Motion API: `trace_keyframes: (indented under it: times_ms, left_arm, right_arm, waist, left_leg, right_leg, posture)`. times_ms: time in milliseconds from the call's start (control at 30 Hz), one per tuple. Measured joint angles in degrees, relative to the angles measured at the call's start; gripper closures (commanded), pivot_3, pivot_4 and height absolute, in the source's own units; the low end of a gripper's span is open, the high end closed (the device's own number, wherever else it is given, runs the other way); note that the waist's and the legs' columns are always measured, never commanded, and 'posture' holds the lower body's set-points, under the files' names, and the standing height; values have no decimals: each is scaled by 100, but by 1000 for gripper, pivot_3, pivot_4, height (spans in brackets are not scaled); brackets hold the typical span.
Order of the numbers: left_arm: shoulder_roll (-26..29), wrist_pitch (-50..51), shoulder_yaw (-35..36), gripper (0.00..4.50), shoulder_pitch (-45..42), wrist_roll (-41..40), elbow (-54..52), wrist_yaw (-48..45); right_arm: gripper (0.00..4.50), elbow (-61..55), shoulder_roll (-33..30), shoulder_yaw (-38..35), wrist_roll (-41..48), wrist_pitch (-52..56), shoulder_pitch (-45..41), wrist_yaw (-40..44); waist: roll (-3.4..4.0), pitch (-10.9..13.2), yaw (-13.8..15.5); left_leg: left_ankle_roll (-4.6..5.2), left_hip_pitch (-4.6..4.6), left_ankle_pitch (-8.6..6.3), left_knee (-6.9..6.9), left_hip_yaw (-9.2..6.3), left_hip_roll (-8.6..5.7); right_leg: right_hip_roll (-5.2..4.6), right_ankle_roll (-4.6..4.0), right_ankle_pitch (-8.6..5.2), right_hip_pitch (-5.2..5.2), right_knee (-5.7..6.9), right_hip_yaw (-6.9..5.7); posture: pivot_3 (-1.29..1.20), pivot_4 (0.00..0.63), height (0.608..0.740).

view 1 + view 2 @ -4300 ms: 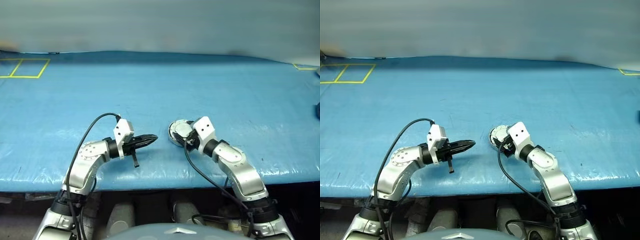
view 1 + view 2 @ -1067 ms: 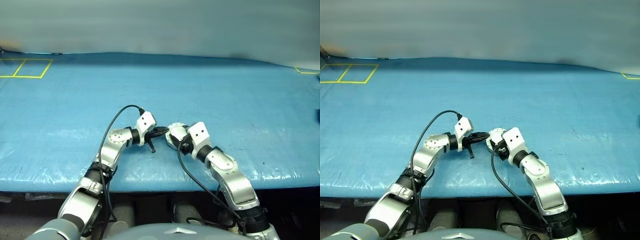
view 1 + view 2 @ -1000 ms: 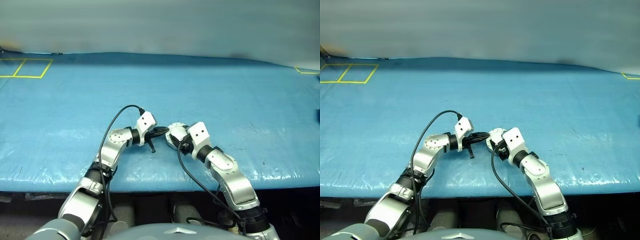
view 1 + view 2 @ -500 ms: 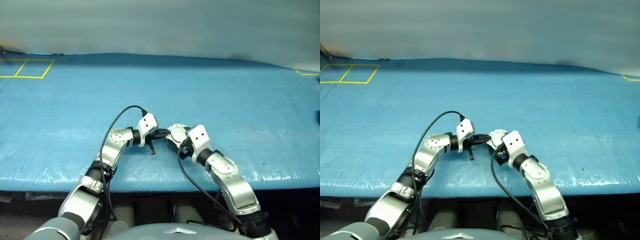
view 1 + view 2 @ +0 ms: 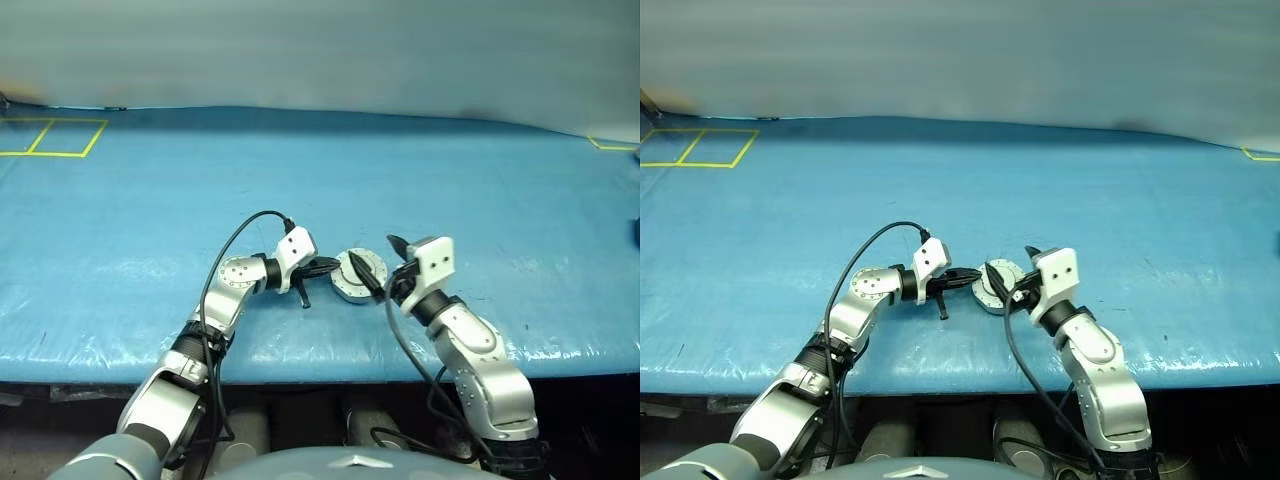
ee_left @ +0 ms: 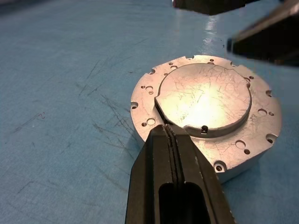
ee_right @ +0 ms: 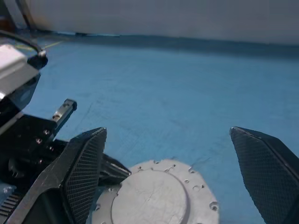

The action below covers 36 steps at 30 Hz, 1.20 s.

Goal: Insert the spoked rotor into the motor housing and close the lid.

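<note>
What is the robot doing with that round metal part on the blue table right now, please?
The motor housing sits on the blue table with its plain grey lid already on top. The left gripper is shut, its tips resting at the lid's edge. The right gripper hangs wide open just above and beside the housing, holding nothing. The spoked rotor cannot be seen, so it is presumably inside.

Head stereo overhead; wrist cameras near lid (image 6: 205,102).
</note>
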Motion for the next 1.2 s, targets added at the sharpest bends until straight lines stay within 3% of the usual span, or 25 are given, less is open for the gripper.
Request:
trace_keyframes:
  times_ms: [233, 467, 633, 933, 1033, 1200]
  left_arm:
    - [12, -40, 1, 4500, -11, 33, 15, -4]
    - [61, -60, 33, 4500, -9, 37, 21, -5]
    - [78, -57, 34, 4500, -3, 37, 16, -13]
    - [148, -2, 33, 4500, 76, 40, -120, -4]
    - [155, 12, 32, 4500, 100, 42, -160, -4]
    - [179, 10, 32, 4500, 101, 64, -160, -5]
  right_arm:
    - [59, 205, 124, -1493, 2362, 2025, 654, -322]
    - [59, 339, 140, -1736, 3508, 2694, 820, -314]
    - [59, 770, 417, -1611, 3945, 2692, 490, -320]
    - [59, 1366, 656, -1426, 3911, 2332, 191, -370]
    - [649, 1420, 704, -1406, 3911, 2214, 193, -370]
    - [2320, 1434, 760, -1380, 3920, 2100, 240, -364]
  waist:
    - [2, 1, -9]
    - [11, 3, -65]
    - [12, 3, -67]
    - [14, 4, -69]
    - [14, 4, -71]
    - [15, 4, -69]
  left_leg:
    - [1, 2, 0, -1, -1, 1]
    - [1, 4, 0, -2, -2, 2]
    - [1, 1, 0, -1, -1, 0]
    - [1, 1, 0, -8, -2, 2]
    - [2, 2, 0, -7, -2, 2]
    - [1, 1, 0, -8, -2, 2]
  right_leg:
    - [-1, -23, 8, 1, 2, 1]
    - [3, -15, -21, 0, 5, 2]
    - [1, -12, -19, 0, 3, 4]
    - [2, 12, -6, -3, 2, 2]
    - [3, 11, -6, -3, 2, 2]
    - [2, 11, -7, -4, 1, 2]
  posture:
    - [0, 150, 740]
    - [0, 150, 740]
    - [0, 150, 740]
    - [0, 150, 740]
    - [0, 150, 740]
    - [0, 150, 740]
